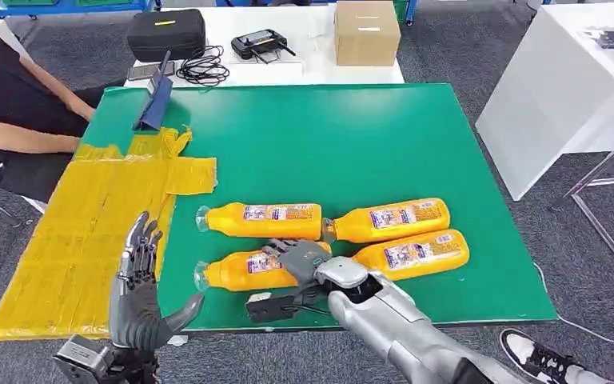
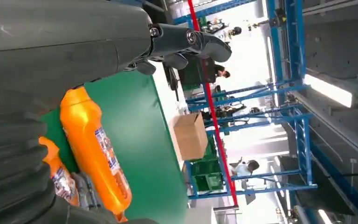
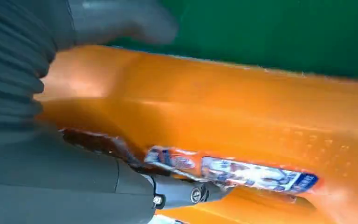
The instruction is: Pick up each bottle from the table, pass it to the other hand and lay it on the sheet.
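On green worktop (image 1: 352, 136), right of yellow sheet (image 1: 88, 232): four orange bottles | right hand (image 1: 300, 260) clamped over near-left bottle (image 1: 244, 272) | left hand (image 1: 140, 292) spread, holding nothing, by sheet's near edge.

Robot body. Right arm (image 1: 404, 328): smooth silver shell with a rounded silver wrist cap, ending in the right hand (image 1: 297, 258), grey with darker segmented fingers; a black block sits beside the wrist. Left hand (image 1: 137, 288): dark grey metallic palm, slender jointed fingers with paler tips, and a thick grey thumb. Wrist views show a grey ribbed cover (image 2: 9, 158) and dark fingers (image 2: 191, 42) fastened with small bright screws.
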